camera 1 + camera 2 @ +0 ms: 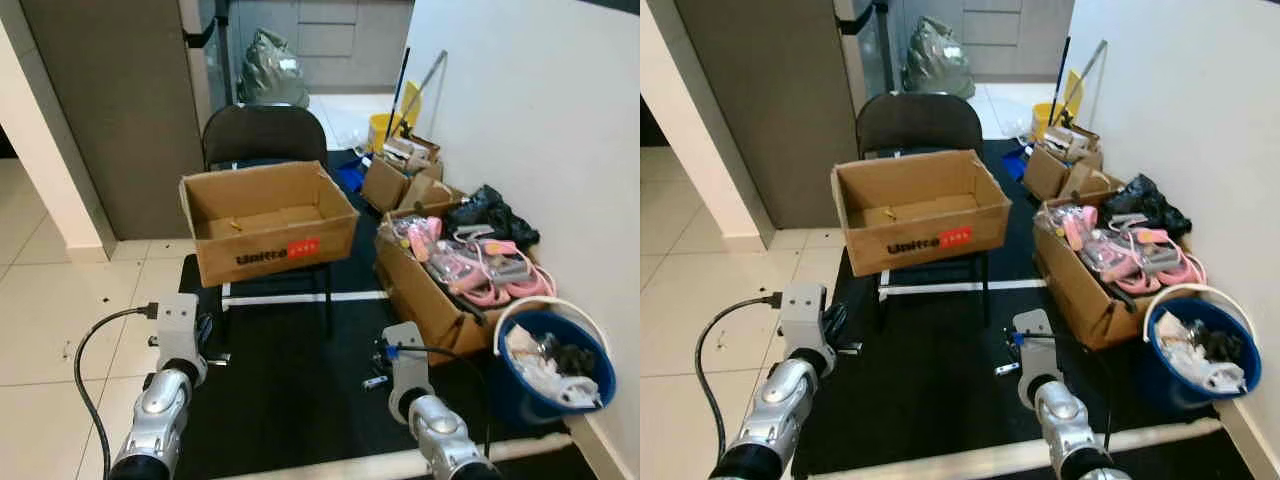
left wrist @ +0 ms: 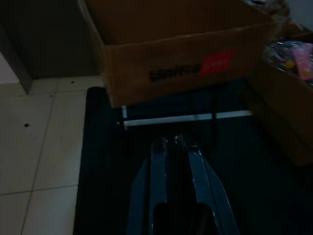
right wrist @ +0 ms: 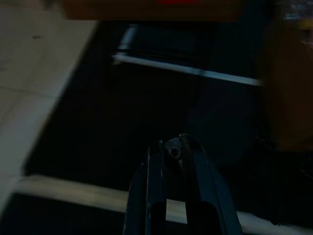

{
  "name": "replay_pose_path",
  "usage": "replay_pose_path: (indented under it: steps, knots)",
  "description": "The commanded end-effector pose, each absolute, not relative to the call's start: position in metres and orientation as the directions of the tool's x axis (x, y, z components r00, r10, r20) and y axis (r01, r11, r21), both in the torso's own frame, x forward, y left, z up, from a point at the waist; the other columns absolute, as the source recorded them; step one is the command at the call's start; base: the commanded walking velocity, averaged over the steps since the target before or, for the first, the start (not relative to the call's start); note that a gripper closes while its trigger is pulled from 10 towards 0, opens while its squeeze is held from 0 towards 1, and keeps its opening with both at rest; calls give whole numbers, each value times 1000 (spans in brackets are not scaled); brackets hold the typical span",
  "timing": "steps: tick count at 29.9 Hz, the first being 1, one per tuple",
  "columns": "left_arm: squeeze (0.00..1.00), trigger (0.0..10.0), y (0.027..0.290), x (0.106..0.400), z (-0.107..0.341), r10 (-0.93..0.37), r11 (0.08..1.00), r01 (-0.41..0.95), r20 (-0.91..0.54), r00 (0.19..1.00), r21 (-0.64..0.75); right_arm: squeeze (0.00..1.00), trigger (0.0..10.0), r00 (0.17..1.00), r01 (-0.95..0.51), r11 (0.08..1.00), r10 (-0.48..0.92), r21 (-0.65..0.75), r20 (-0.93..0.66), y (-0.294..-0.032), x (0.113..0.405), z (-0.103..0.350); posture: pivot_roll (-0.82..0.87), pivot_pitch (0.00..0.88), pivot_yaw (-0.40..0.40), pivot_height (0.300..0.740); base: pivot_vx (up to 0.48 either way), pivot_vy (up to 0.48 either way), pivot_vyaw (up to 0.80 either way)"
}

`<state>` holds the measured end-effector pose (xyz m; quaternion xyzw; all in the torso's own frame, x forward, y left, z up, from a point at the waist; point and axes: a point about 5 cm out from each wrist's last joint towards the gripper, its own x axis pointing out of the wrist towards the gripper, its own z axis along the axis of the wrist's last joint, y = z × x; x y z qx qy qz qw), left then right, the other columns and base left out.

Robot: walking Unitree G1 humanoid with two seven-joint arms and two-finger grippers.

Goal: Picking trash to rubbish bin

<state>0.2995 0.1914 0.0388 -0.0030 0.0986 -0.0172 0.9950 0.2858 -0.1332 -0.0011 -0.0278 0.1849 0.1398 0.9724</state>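
Note:
A blue bucket (image 1: 535, 395) with a white rim stands by the wall at the right and holds crumpled white and dark trash (image 1: 545, 365). An open cardboard box (image 1: 268, 222) with a red label rests on a black chair (image 1: 262, 135) straight ahead; a small scrap lies inside it. Both arms are held low over the black mat. My left gripper (image 2: 174, 143) is shut, pointing toward the box front. My right gripper (image 3: 171, 147) is shut above the mat with nothing clearly held. A full grey rubbish bag (image 1: 272, 70) sits far back.
A long cardboard box (image 1: 430, 290) of pink items lies right of the chair, with black bags (image 1: 492, 215) and smaller boxes (image 1: 400, 180) behind it. A yellow mop bucket (image 1: 385, 128) stands at the back. White tape lines cross the black mat (image 1: 300, 380). Tiled floor (image 1: 50, 310) lies left.

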Motion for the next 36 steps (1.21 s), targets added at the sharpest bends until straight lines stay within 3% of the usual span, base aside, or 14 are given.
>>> replay_pose_path:
  steps: [1,36]
  knots:
    - [0,10000,191,300,38,-39,999,39,-205,978,-7,0,10000,891,-272,962,250,-7,-380,-138,284,-4,79,50,1,740,322,0,0]
    - [0,10000,190,302,41,-47,999,46,-201,978,-8,0,10000,902,-273,962,258,4,-347,-134,292,5,79,38,3,740,351,0,0]
